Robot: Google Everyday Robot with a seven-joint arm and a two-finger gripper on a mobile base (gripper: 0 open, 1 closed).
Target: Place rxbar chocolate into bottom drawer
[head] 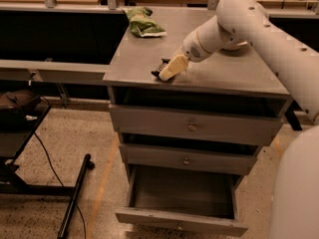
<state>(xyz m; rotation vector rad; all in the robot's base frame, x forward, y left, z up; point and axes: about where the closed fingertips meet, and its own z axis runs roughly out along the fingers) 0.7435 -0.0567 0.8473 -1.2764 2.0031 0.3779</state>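
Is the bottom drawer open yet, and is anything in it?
Open: the lowest grey drawer is pulled out, its box showing bare. The gripper is at the black-wrapped bar on the grey cabinet top.

Single view on record. The camera sits high beside the robot's arm (259,29), facing forward and down onto the grey cabinet (199,126) at middle range. The bottom drawer (182,222) meets the lower edge. The gripper (168,71) is just above centre, at the cabinet top's front left.

white tubular arm (271,31), dark holes; cream gripper (169,69) on cabinet top (134,59)
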